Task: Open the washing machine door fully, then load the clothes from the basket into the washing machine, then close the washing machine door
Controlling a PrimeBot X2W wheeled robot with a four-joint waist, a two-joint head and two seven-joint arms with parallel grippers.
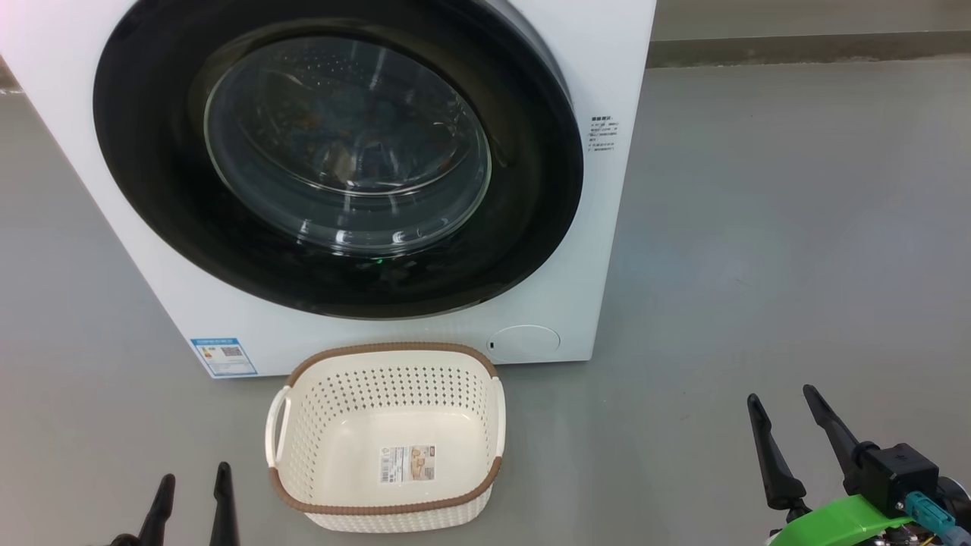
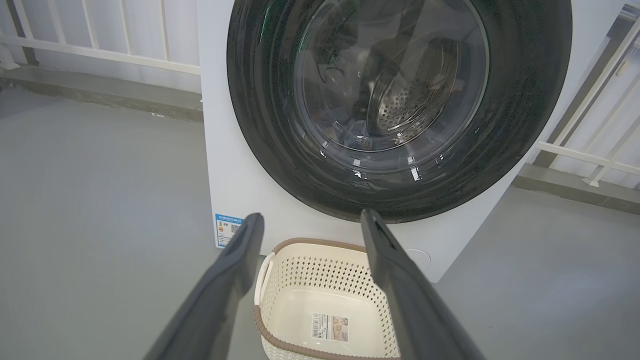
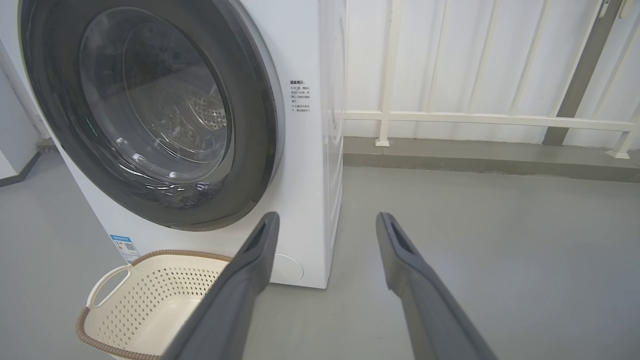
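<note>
Left hand agape, basket upright, door shut

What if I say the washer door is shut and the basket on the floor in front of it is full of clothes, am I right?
Not quite. The basket is empty: the head view shows its bare bottom with just a label. The washing machine door is shut, and the basket does sit on the floor in front of it.

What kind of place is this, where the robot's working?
Probably a home laundry corner, perhaps a balcony or utility area: a big white front-loading washing machine stands on a smooth grey floor, a cream perforated plastic basket sits before it, and a white barred railing runs behind.
</note>
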